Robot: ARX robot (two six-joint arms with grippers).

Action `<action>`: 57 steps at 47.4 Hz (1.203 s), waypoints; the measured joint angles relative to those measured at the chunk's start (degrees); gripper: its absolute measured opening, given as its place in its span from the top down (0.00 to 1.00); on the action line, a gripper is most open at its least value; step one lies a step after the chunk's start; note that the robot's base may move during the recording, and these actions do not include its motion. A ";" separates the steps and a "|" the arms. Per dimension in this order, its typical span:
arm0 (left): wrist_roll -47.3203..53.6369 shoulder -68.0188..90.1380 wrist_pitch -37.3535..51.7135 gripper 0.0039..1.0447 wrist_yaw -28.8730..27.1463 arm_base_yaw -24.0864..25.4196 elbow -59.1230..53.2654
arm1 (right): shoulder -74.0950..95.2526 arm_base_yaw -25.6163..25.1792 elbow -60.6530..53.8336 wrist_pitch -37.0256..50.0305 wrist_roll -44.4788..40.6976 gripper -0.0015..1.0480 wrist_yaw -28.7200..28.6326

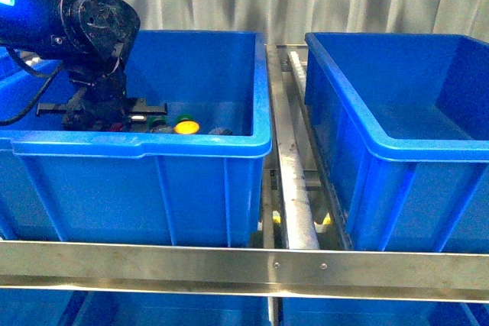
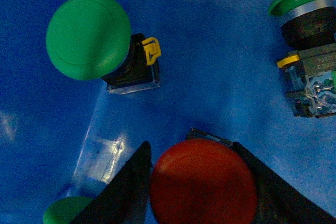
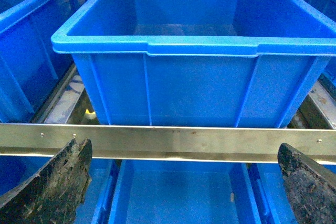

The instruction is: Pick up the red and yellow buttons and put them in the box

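My left gripper [image 1: 114, 118] reaches down into the left blue crate [image 1: 145, 146]. In the left wrist view it [image 2: 191, 150] is shut on the red button [image 2: 202, 187], whose round cap sits tight between the two dark fingers [image 2: 128, 187]; its body is hidden under the cap. A yellow button [image 1: 186, 126] lies on that crate's floor beside the arm. The box [image 1: 367, 124] is the bare blue crate on the right, also filling the right wrist view [image 3: 199, 45]. My right gripper [image 3: 181, 182] hangs open in front of it, holding nothing.
Green-capped buttons [image 2: 88, 36] [image 2: 307, 3] [image 2: 65, 211] lie around the held one. A steel rail [image 1: 244, 265] crosses in front of both crates. A metal roller [image 1: 296, 188] runs between them. More blue crates [image 3: 178, 198] sit on a lower level.
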 joint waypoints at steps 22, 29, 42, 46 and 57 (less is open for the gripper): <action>6.97 -25.40 19.93 0.68 19.67 1.49 -25.55 | 0.00 0.00 0.00 0.00 0.00 0.03 0.00; 3.63 -37.75 37.53 0.68 35.91 6.29 -41.55 | 0.00 0.00 0.00 0.00 0.00 0.03 0.00; -20.31 -44.19 70.12 0.68 60.70 10.12 -64.81 | 0.00 0.00 0.00 0.00 0.00 0.03 -0.02; -26.77 -43.21 77.92 0.68 64.61 9.22 -67.58 | 0.00 0.00 0.00 0.00 0.00 0.03 0.00; -45.27 -35.19 99.12 0.68 74.23 5.42 -68.46 | 0.00 0.00 -0.02 0.00 0.00 0.03 0.00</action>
